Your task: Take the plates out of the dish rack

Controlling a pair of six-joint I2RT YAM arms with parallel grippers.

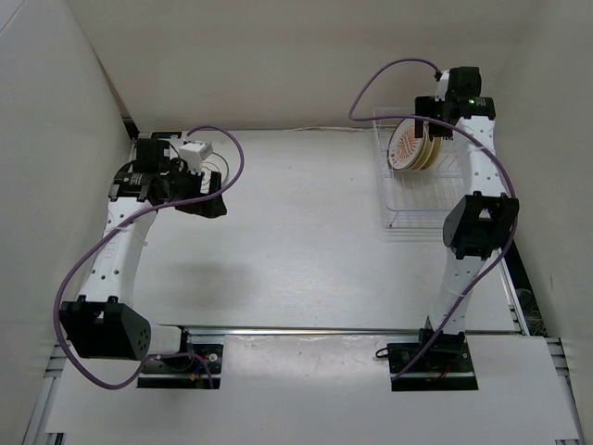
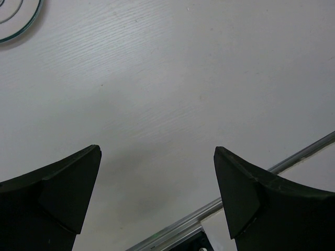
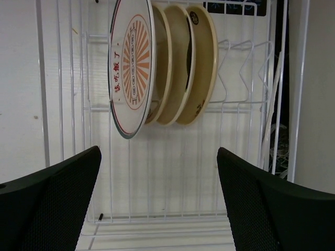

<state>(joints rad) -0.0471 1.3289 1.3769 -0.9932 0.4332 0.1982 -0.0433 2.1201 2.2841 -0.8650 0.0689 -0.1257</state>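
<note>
On the table [image 1: 296,232], racked plates [image 3: 157,68] stand just beyond the right gripper [image 3: 158,157].

The plates [image 1: 409,148] stand on edge at the far end of the dish rack [image 1: 412,211]. The right gripper [image 1: 435,128] hangs just beside them.

Your left arm [image 1: 119,243] and right arm [image 1: 481,158] match: white links dotted with small dark holes, blocky black joints, black base plates [image 1: 181,364]. A purple left cable [image 1: 242,159] and right cable [image 1: 398,63] loop alongside them. A green light [image 1: 472,100] glows on the right wrist. Your left fingers [image 2: 52,198] are smooth black wedges; your right fingers [image 3: 47,209] are finely dimpled.
</note>
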